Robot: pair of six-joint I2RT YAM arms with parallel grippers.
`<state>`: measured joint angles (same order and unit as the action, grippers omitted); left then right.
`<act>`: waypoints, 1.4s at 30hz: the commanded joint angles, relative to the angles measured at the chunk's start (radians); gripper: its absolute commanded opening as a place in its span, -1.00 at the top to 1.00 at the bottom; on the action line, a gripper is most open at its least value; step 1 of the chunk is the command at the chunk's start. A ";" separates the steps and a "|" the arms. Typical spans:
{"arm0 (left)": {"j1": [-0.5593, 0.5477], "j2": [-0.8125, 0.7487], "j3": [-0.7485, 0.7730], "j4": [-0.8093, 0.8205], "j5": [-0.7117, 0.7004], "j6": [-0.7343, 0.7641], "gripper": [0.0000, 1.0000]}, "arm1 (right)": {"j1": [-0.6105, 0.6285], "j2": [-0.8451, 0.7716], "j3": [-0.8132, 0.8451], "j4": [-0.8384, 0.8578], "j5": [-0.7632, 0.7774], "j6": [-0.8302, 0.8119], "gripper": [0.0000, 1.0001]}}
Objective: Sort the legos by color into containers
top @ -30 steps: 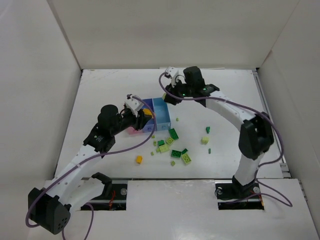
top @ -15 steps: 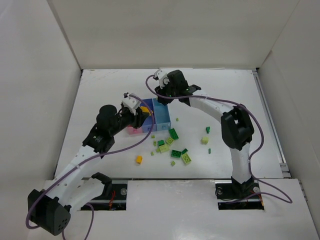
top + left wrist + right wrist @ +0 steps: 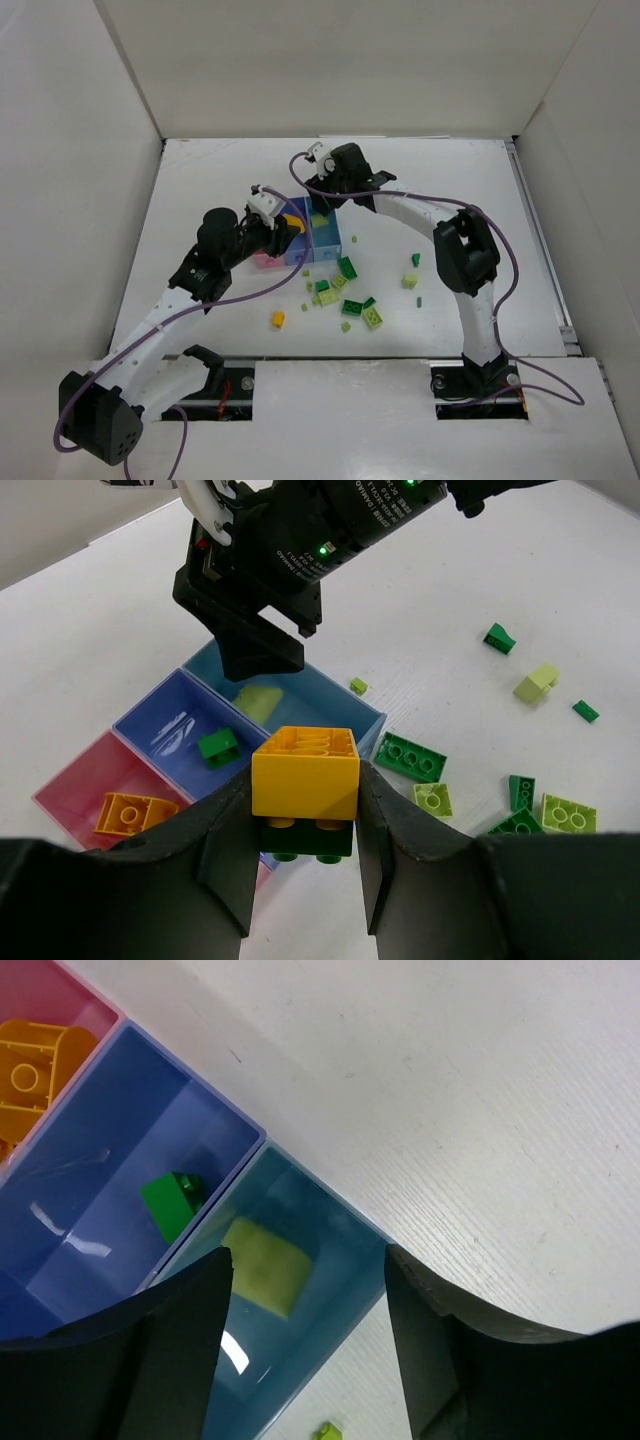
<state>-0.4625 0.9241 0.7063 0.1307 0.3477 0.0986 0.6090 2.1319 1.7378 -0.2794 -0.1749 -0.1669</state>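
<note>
- Left end effector (image 3: 305,802) is clamped on a yellow brick (image 3: 305,770), and there's a dark green brick (image 3: 305,842) stuck underneath it, riding along just at the near side of the bins.
- Right end effector (image 3: 308,1260) hangs over the light blue bin (image 3: 330,1230), fingers apart, nothing between them; a pale lime brick (image 3: 264,1265) lies on the bin floor below.
- Big risk: if that yellow-and-green stack is let go into the pink bin (image 3: 72,780), green lands with the orange brick (image 3: 133,813). Wrong colour, one drop.
- Second risk: both arms crowd the same bins, so a careless swing could knock them together or shove the bins.
- The left wrist view alone reveals the green stowaway; from overhead only yellow shows.
- It also shows a small green brick (image 3: 218,747) in the middle blue bin (image 3: 160,725).
- The overhead view shows the loose bricks (image 3: 345,292) scattered on the tabletop (image 3: 200,180), so plenty is left to sort.
</note>
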 commanded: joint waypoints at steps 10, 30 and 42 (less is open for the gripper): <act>0.002 -0.007 0.015 0.092 -0.062 -0.105 0.43 | 0.001 -0.237 -0.055 0.046 -0.095 -0.069 -0.39; 0.033 0.047 0.008 0.106 0.570 0.090 0.35 | -0.077 -0.535 -0.331 -0.230 -1.095 -0.624 -0.39; 0.024 0.105 0.071 0.058 0.593 0.141 0.35 | -0.028 -0.535 -0.328 -0.144 -0.905 -0.407 -0.42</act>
<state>-0.4309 1.0336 0.7265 0.1738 0.8894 0.2020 0.5560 1.6222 1.3716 -0.5430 -1.1698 -0.7029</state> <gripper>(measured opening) 0.337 0.709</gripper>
